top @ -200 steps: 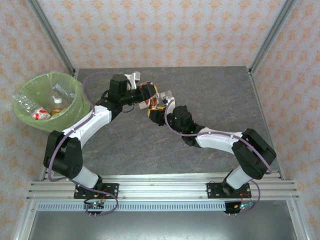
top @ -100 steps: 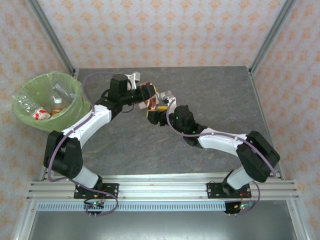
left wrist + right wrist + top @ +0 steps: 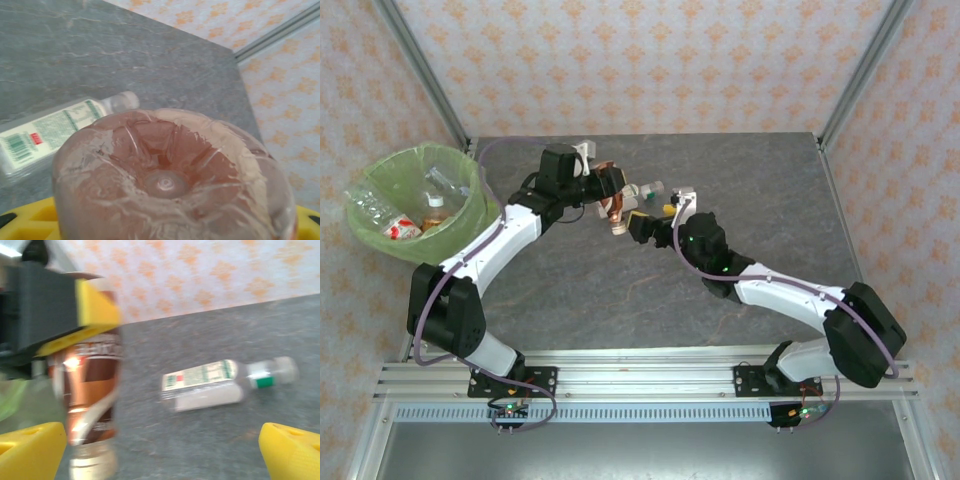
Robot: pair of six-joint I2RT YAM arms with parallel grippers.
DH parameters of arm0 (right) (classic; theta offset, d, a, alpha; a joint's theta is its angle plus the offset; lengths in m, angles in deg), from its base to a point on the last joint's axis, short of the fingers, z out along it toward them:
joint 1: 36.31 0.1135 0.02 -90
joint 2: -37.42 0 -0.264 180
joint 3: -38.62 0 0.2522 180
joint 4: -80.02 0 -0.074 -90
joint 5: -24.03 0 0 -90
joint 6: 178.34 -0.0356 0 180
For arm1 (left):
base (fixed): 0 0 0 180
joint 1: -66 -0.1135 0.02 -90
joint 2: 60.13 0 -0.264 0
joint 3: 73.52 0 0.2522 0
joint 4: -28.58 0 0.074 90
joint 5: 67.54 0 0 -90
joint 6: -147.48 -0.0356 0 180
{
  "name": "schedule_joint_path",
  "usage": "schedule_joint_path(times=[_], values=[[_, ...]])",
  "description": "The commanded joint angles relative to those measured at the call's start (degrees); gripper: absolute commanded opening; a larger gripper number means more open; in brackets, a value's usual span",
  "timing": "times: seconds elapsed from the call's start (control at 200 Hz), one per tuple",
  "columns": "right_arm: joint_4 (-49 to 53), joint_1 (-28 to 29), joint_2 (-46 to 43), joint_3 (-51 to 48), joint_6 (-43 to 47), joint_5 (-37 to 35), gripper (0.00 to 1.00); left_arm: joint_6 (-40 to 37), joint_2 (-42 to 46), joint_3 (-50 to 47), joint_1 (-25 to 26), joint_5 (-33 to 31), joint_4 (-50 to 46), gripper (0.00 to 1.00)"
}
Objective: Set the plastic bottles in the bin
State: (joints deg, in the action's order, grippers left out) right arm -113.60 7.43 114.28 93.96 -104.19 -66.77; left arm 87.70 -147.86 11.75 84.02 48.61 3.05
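My left gripper [image 3: 606,192] is shut on an orange-brown labelled plastic bottle [image 3: 615,210] and holds it above the middle of the table. In the left wrist view the bottle's clear base [image 3: 170,175] sits between the yellow pads [image 3: 22,220]. My right gripper [image 3: 656,213] stands open just right of that bottle, with nothing between its fingers. The right wrist view has the held bottle [image 3: 90,390] at the left, apart from my right gripper [image 3: 162,455]. A white-green labelled bottle [image 3: 644,189] lies on the table beyond both grippers. The lime-green bin [image 3: 370,240] stands at the far left.
Several bottles lie inside the bin. The lying bottle [image 3: 220,385] points its cap to the right in the right wrist view. Metal posts [image 3: 425,80] and patterned walls close in the table's back and sides.
My right gripper has opened, let go of the orange-brown bottle and drawn back to the right. The left gripper keeps hold of the bottle and has barely moved.
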Motion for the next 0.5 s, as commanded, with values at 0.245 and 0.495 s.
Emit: schedule_joint_path(times=[0.245, 0.495], values=[[10.28, -2.69, -0.72, -1.94, -12.44, -20.71, 1.0, -10.99, 5.46, 10.43, 0.16, -24.91, -14.09, 0.57], [11.29, -3.14, -0.59, -2.21, -14.33, -21.21, 1.0, -17.58, 6.53, 17.96, -0.4, -41.21, -18.56, 0.58]])
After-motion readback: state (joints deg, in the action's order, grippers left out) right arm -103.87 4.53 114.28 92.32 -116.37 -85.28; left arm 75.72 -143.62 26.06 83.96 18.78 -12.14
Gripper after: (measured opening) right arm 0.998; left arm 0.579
